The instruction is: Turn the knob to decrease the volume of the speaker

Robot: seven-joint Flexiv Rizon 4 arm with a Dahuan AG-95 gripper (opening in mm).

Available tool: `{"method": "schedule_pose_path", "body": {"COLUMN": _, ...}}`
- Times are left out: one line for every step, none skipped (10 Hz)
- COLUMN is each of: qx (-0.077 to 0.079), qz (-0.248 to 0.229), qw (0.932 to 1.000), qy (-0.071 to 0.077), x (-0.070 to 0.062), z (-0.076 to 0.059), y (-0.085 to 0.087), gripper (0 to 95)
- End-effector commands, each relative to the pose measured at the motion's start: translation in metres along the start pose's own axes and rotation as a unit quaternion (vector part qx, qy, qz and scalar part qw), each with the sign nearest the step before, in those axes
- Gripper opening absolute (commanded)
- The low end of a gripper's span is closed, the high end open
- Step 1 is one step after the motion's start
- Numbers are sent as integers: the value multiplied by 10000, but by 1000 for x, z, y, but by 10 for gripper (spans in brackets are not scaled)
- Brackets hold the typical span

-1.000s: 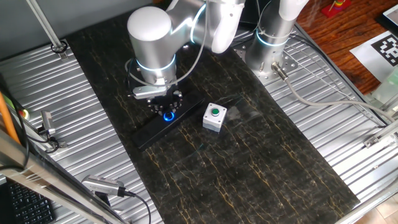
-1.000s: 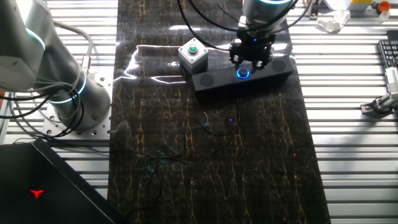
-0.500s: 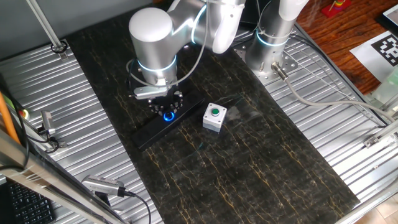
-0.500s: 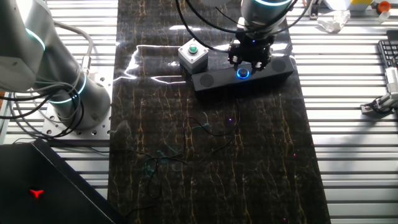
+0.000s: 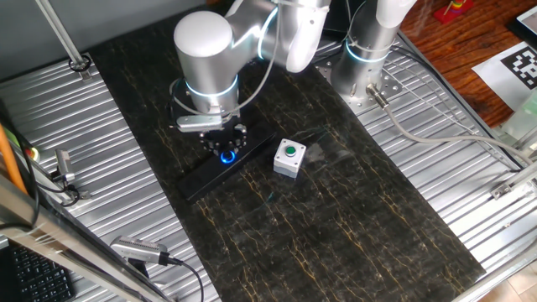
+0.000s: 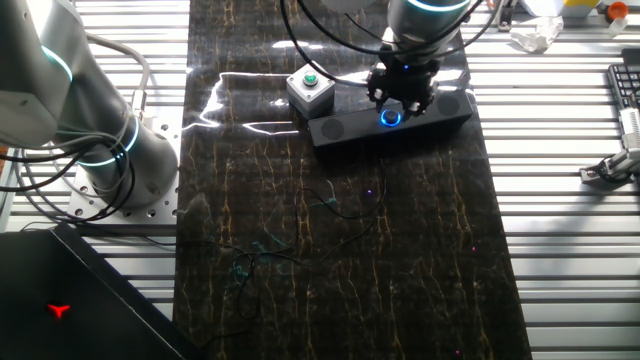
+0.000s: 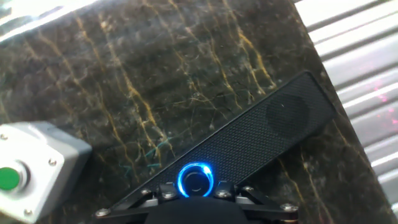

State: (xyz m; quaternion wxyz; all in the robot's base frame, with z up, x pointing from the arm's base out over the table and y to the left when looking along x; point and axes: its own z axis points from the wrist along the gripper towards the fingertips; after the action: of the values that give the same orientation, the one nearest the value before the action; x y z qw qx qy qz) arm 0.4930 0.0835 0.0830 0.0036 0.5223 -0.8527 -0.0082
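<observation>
The speaker (image 5: 220, 162) is a long slim black bar lying diagonally on the dark marbled mat; it also shows in the other fixed view (image 6: 390, 118) and the hand view (image 7: 261, 137). Its knob (image 7: 196, 180) is a small black dial ringed by blue light, whose glow shows in both fixed views (image 5: 227, 156) (image 6: 389, 117). My gripper (image 7: 196, 190) stands straight down over the speaker's middle, with one finger on each side of the knob, close against the blue ring. It also shows in both fixed views (image 5: 224, 141) (image 6: 400, 92).
A white box with a green button (image 5: 289, 158) stands right beside the speaker, also in the other fixed view (image 6: 309, 88) and the hand view (image 7: 31, 168). A second arm's base (image 6: 110, 150) stands on the ribbed metal table beside the mat.
The wrist has turned slightly about its own axis over the knob. The speaker and the white box have not moved.
</observation>
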Motion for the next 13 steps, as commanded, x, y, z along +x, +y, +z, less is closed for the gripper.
{"method": "schedule_pose_path", "body": {"qx": 14, "qz": 1198, "qw": 9928, "qy": -37, "x": 0, "z": 1, "y": 0, "gripper": 380}}
{"method": "schedule_pose_path", "body": {"qx": 19, "qz": 1408, "qw": 9900, "qy": -25, "x": 0, "z": 2, "y": 0, "gripper": 380}}
{"method": "schedule_pose_path", "body": {"qx": 19, "qz": 1538, "qw": 9881, "qy": -29, "x": 0, "z": 3, "y": 0, "gripper": 380}}
{"method": "schedule_pose_path", "body": {"qx": 11, "qz": 1699, "qw": 9855, "qy": -40, "x": 0, "z": 4, "y": 0, "gripper": 380}}
{"method": "schedule_pose_path", "body": {"qx": 8, "qz": 1814, "qw": 9834, "qy": -42, "x": 0, "z": 4, "y": 0, "gripper": 380}}
{"method": "schedule_pose_path", "body": {"qx": 6, "qz": 1899, "qw": 9818, "qy": -43, "x": 0, "z": 4, "y": 0, "gripper": 380}}
{"method": "schedule_pose_path", "body": {"qx": 5, "qz": 1986, "qw": 9801, "qy": -43, "x": 0, "z": 4, "y": 0, "gripper": 380}}
{"method": "schedule_pose_path", "body": {"qx": 3, "qz": 2072, "qw": 9783, "qy": -42, "x": 0, "z": 4, "y": 0, "gripper": 380}}
{"method": "schedule_pose_path", "body": {"qx": 1, "qz": 2168, "qw": 9762, "qy": -43, "x": 0, "z": 4, "y": 0, "gripper": 380}}
{"method": "schedule_pose_path", "body": {"qx": 1, "qz": 2254, "qw": 9743, "qy": -43, "x": 0, "z": 4, "y": 0, "gripper": 380}}
{"method": "schedule_pose_path", "body": {"qx": 2, "qz": 2331, "qw": 9724, "qy": -42, "x": 0, "z": 4, "y": 0, "gripper": 380}}
{"method": "schedule_pose_path", "body": {"qx": -1, "qz": 2460, "qw": 9692, "qy": -45, "x": 0, "z": 5, "y": 0, "gripper": 380}}
{"method": "schedule_pose_path", "body": {"qx": -8, "qz": 2537, "qw": 9673, "qy": -53, "x": 0, "z": 5, "y": 0, "gripper": 380}}
